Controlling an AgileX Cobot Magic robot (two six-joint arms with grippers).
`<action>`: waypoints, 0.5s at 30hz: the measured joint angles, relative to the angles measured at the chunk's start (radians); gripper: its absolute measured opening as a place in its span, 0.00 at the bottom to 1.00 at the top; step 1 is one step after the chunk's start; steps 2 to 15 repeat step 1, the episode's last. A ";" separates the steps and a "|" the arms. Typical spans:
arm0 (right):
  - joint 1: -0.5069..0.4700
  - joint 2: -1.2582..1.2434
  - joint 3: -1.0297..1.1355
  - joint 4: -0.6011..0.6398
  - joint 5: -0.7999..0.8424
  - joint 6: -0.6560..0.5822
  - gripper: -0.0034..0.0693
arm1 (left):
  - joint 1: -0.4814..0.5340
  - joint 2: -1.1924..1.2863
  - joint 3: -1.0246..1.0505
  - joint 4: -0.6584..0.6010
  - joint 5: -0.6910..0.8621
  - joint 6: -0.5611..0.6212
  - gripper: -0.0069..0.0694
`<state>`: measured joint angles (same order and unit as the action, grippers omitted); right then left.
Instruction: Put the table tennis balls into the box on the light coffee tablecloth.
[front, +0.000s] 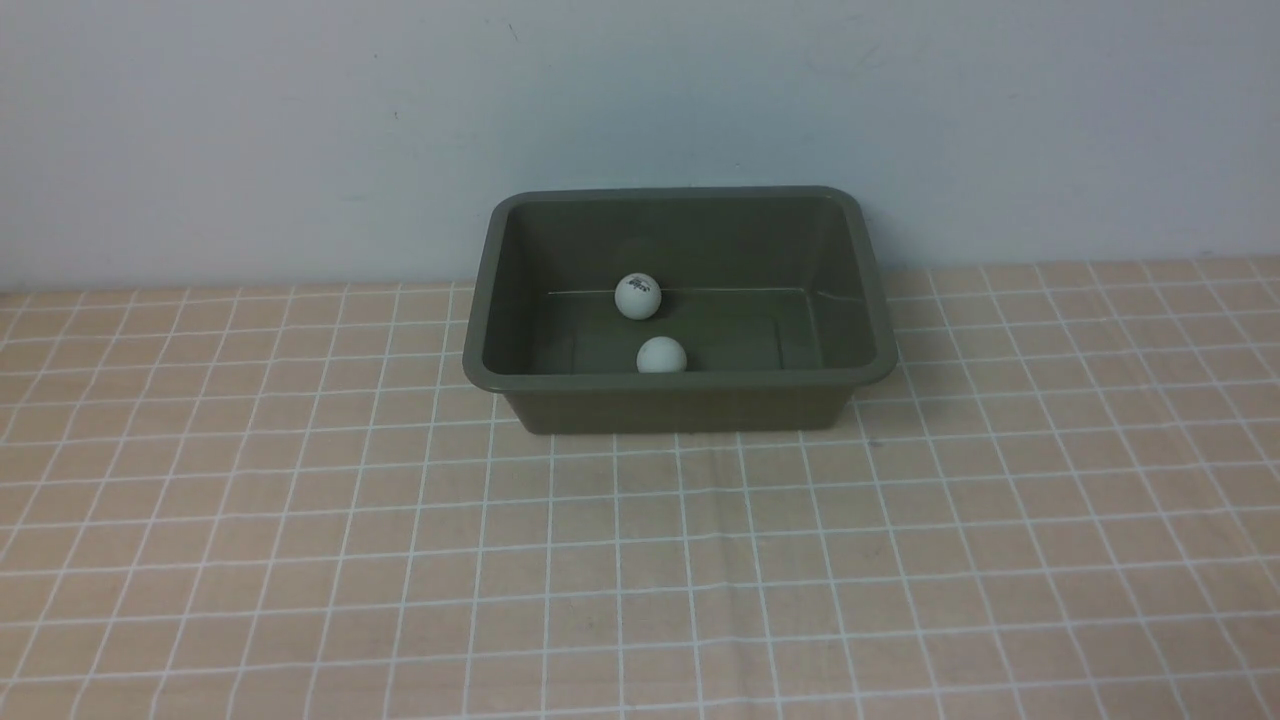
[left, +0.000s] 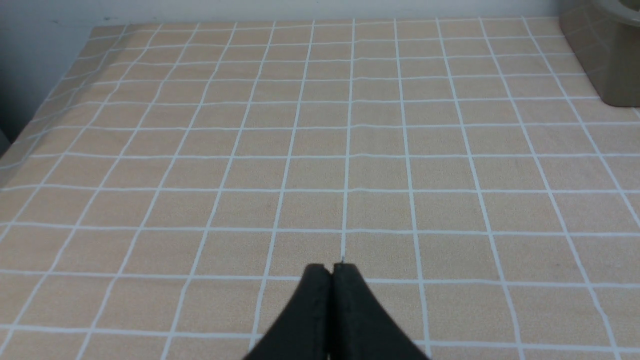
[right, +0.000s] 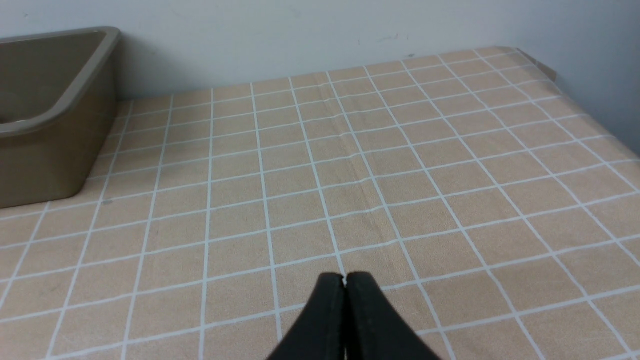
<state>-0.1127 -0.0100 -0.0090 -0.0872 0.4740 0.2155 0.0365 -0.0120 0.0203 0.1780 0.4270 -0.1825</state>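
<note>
My left gripper (left: 331, 266) has its jaws pressed together with nothing between them, and my right gripper (right: 345, 276) is the same: tips touching, empty. Each hangs low over bare light coffee tablecloth (front: 640, 560), and neither arm shows in the front view, so I judge both are pulled back toward my side, well apart from the box (front: 680, 385).

Taking the box as my landmark: it stands on the cloth close to the back wall. My left wrist camera catches only one corner of it, off at the edge of its picture; my right wrist camera sees one end wall and rim. Both grippers point roughly forward along the cloth, tilted down a little.

Both table tennis balls are inside the box. The logo ball (front: 638, 296) rests on the floor near the far wall, and the plain ball (front: 661, 355) sits close behind the near wall, partly hidden by its rim. The two are near each other but apart.

As I read it, the placing is done, and the step in hand is simply parking. To do that well I would keep both arms clear of the box, avoid dragging a fingertip across the cloth, which could tug it and set the balls rolling, and keep the jaws shut.
</note>
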 joint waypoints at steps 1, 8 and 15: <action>0.000 0.000 0.000 0.000 0.000 0.000 0.03 | 0.000 0.000 0.000 0.000 0.000 0.000 0.00; 0.000 0.000 0.000 0.000 0.000 0.000 0.03 | 0.000 0.000 0.000 0.000 0.000 0.000 0.00; 0.000 0.000 0.000 0.000 0.000 0.000 0.03 | 0.000 0.000 0.000 0.000 0.000 0.000 0.00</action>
